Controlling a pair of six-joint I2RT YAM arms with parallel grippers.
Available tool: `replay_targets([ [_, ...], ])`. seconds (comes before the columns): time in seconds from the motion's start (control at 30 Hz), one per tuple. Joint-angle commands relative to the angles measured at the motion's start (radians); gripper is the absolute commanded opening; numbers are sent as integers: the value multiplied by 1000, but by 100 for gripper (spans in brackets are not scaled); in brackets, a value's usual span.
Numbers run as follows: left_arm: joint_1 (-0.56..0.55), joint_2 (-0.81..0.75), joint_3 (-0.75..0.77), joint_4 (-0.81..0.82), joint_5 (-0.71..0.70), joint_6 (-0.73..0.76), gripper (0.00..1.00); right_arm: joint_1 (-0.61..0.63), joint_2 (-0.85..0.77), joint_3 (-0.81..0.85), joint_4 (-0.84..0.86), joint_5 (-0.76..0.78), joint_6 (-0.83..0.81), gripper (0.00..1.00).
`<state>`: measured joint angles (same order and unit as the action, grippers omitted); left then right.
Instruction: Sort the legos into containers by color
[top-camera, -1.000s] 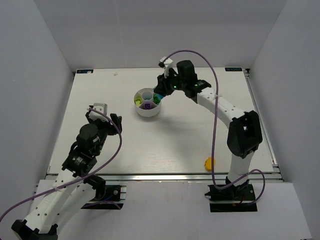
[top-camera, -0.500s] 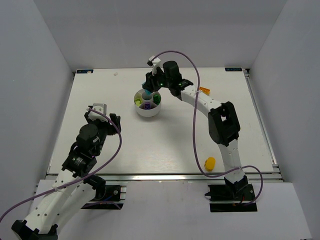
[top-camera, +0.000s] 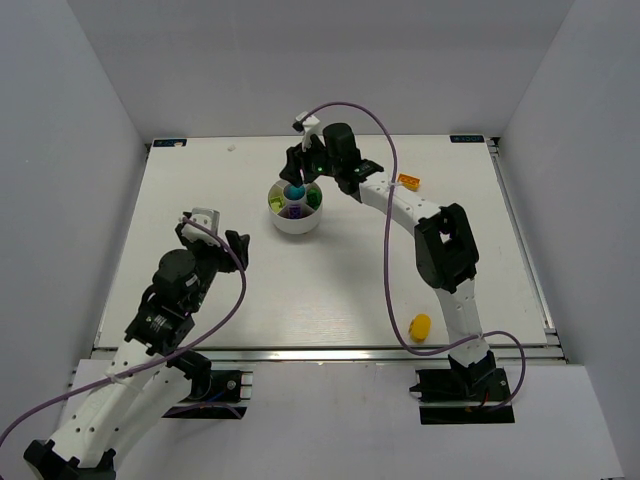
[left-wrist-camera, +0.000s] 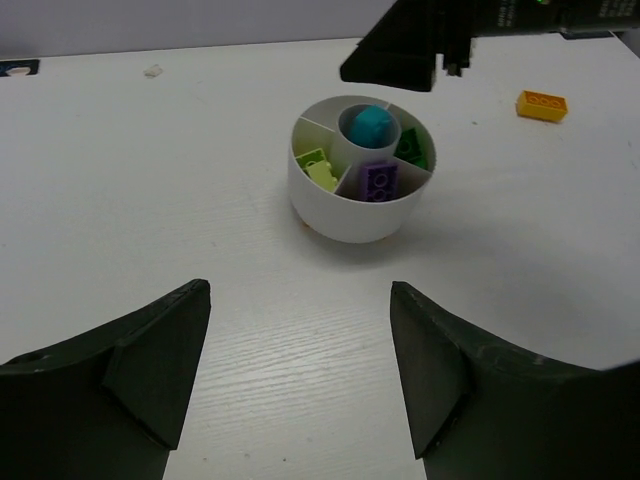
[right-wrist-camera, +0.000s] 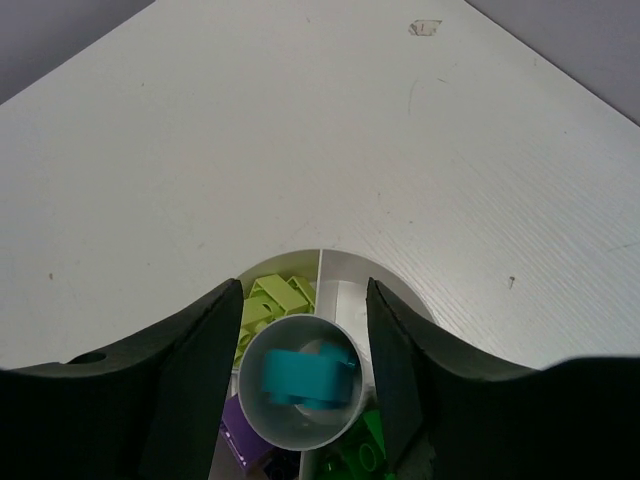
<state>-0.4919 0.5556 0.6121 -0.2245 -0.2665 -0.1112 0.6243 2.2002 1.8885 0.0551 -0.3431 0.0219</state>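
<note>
Jaws, right: spread and empty. Jaws, left: spread and empty. Top view: my right gripper (top-camera: 296, 180) hangs over the middle of the white dish (top-camera: 283, 222), far centre of the table (top-camera: 350, 280), placed there, I judge, to drop the cyan brick (top-camera: 295, 191) into the central well. My left gripper (top-camera: 212, 238) sits back at near left, well apart. One orange brick (top-camera: 409, 182) lies loose to the right of the dish, not yet sorted. A small yellow object (top-camera: 420, 325) lies near right, kind unclear. Left wrist view: left gripper (left-wrist-camera: 300, 300) faces the dish (left-wrist-camera: 350, 215). Cyan brick (left-wrist-camera: 370, 125) is in the well, lime bricks (left-wrist-camera: 315, 168) in the left wedge, purple brick (left-wrist-camera: 378, 180) in the near wedge, green brick (left-wrist-camera: 412, 148) in the right wedge. Right wrist view: right gripper (right-wrist-camera: 305, 310) straddles the well, and the cyan brick (right-wrist-camera: 300, 375) is blurred inside it, touching neither finger. Surface: white, faint wood grain. Room: plain pale walls on three sides.
</note>
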Motion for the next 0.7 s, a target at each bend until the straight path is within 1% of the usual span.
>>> replay_targets([
  [0.0, 3, 7, -11, 39, 130, 10, 82, 5, -10, 20, 42, -1, 27, 59],
  [0.03, 3, 13, -12, 42, 175, 7, 78, 5, -20, 17, 38, 3, 26, 59],
  [0.07, 3, 18, -14, 54, 202, 1, 61, 3, -29, 17, 32, 9, 24, 57],
  [0.1, 3, 27, -15, 65, 229, -8, 49, -1, -45, 5, 16, 15, 16, 54],
  [0.13, 3, 49, -18, 79, 315, -37, 36, -5, -94, -6, 5, 41, 3, 50],
  [0.17, 3, 69, -20, 112, 363, -53, 25, -5, -129, -23, -9, 67, -17, 36],
  [0.2, 3, 95, -18, 135, 412, -85, 12, -11, -166, -79, -41, 103, -89, 21],
  [0.23, 3, 171, 3, 149, 509, -103, 7, -14, -259, -129, -44, 200, -109, 0],
  [0.27, -17, 225, 23, 161, 550, -120, 3, -26, -311, -187, -37, 245, -118, 0],
  [0.3, -17, 283, 49, 165, 597, -140, 2, -35, -360, -242, -34, 281, -99, 0],
  [0.33, -28, 408, 104, 171, 660, -189, 4, -63, -457, -350, -53, 244, -88, 0],
  [0.37, -37, 470, 133, 180, 773, -220, 7, -107, -502, -397, -90, 186, -79, 0],
  [0.4, -49, 528, 162, 180, 809, -240, 20, -132, -546, -443, -115, 130, -62, 0],
  [0.43, -89, 579, 190, 188, 834, -270, 28, -156, -624, -480, -182, 30, -30, 0],
  [0.47, -118, 660, 240, 188, 836, -280, 37, -223, -666, -544, -214, -17, 2, 8],
  [0.5, -149, 694, 262, 183, 811, -295, 55, -250, -701, -577, -240, -57, 16, 21],
  [0.53, -180, 728, 288, 175, 781, -304, 61, -297, -777, -607, -267, -118, 27, 36],
  [0.57, -244, 763, 320, 127, 747, -315, 66, -322, -813, -655, -323, -143, 27, 68],
  [0.6, -278, 833, 387, 105, 687, -344, 69, -362, -842, -670, -355, -160, 21, 77],
  [0.63, -312, 869, 417, 88, 652, -363, 72, -403, -896, -683, -386, -160, 19, 81],
  [0.67, -379, 900, 446, 53, 612, -381, 73, -422, -925, -698, -437, -160, 24, 84],
])
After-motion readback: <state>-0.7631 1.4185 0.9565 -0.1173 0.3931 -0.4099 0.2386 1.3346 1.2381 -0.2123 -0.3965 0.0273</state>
